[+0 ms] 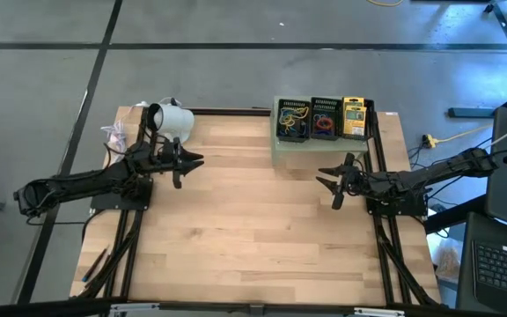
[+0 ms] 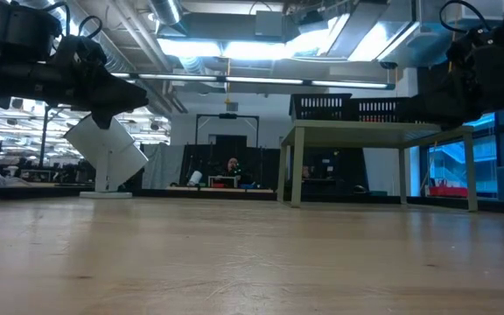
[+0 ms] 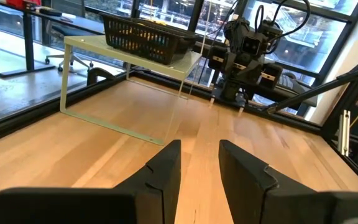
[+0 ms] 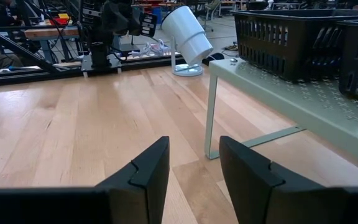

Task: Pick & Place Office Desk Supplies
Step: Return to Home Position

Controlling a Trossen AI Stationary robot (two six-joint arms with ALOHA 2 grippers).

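The office desk supplies sit in the far right corner on a pale green stand [image 1: 311, 151]. One black basket [image 1: 293, 120] holds yellow and green rubber bands, a second basket [image 1: 324, 119] holds red and blue ones, and a yellow packet [image 1: 353, 117] lies beside them. My left gripper [image 1: 187, 167] hovers open over the table's left side, pointing level toward the right. My right gripper [image 1: 330, 185] hovers open at the right, just near of the stand, pointing left. In the wrist views, neither the left gripper [image 3: 199, 146] nor the right gripper [image 4: 193, 143] has anything between its fingers.
A white cup-like object [image 1: 170, 117] stands tilted on a round base at the far left, close behind my left gripper. The stand's thin legs [image 4: 211, 112] rest on the wood. Bare wood [image 1: 253, 229] spreads between the two arms and toward the near edge.
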